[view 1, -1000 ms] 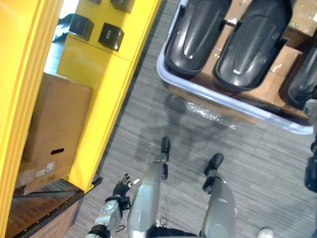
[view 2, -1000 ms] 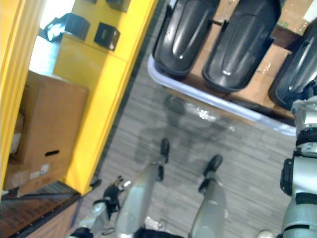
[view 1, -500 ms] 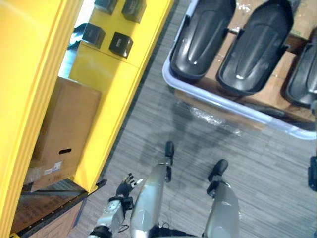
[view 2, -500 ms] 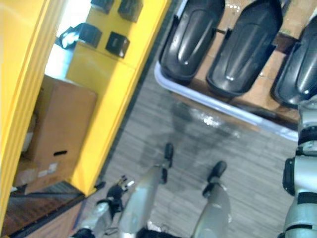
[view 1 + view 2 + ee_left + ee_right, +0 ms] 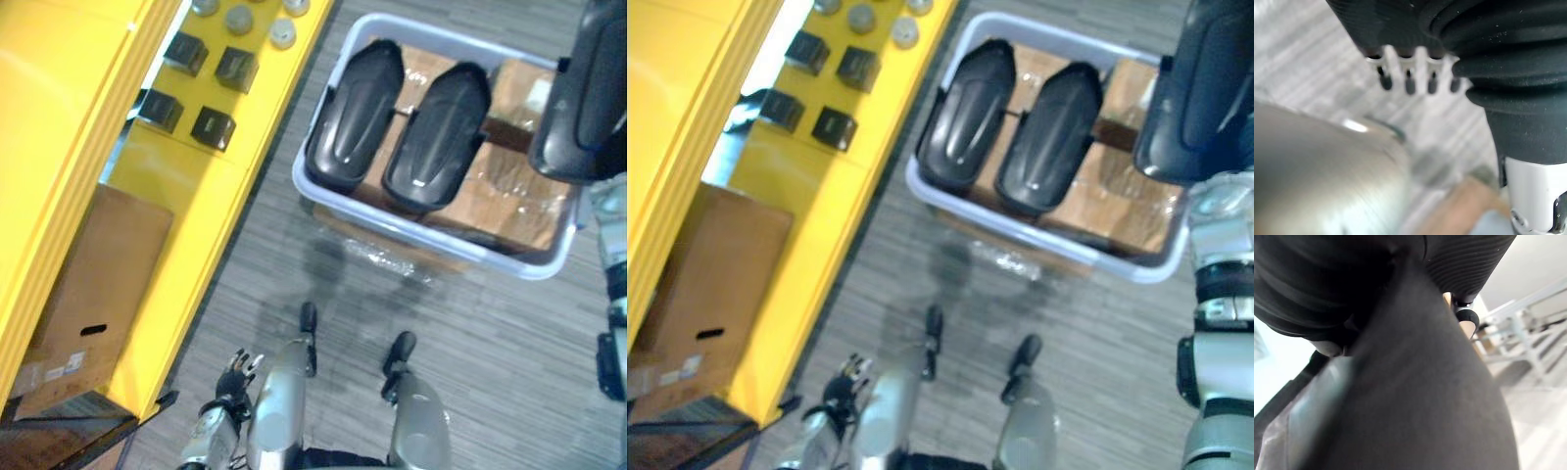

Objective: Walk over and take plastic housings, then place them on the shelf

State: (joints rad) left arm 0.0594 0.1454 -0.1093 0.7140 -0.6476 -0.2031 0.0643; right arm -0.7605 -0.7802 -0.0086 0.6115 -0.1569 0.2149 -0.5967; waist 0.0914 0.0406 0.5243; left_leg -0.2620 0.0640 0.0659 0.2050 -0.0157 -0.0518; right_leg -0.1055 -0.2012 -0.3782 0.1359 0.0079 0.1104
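So the left hand (image 5: 235, 374) is hanging low by the robot's side, fingers (image 5: 1408, 73) loose and straight over the grey floor (image 5: 490, 333), holding nothing. Same spot as a second ago, really.

Out to that hand's outer side is the yellow shelf (image 5: 225, 186), with a cardboard box (image 5: 93, 284) tucked in low and some small black boxes (image 5: 211, 127) further along it. The whole view has shifted since the last frames, so more of the shelf shows now.

Ahead of the left hand and over toward the right arm is the white bin (image 5: 441, 245). A second ago three housings lay side by side in it. Now it's just two housings (image 5: 355, 116) lying next to each other, and the slot nearest the right arm is bare cardboard and plastic film (image 5: 519, 186).

The third one, a black plastic housing (image 5: 588, 98), is up out of the bin on the end of the raised right arm. In the wrist view it sits right against the right hand (image 5: 1464, 264), which is gripping it, clear above the bin's far corner.
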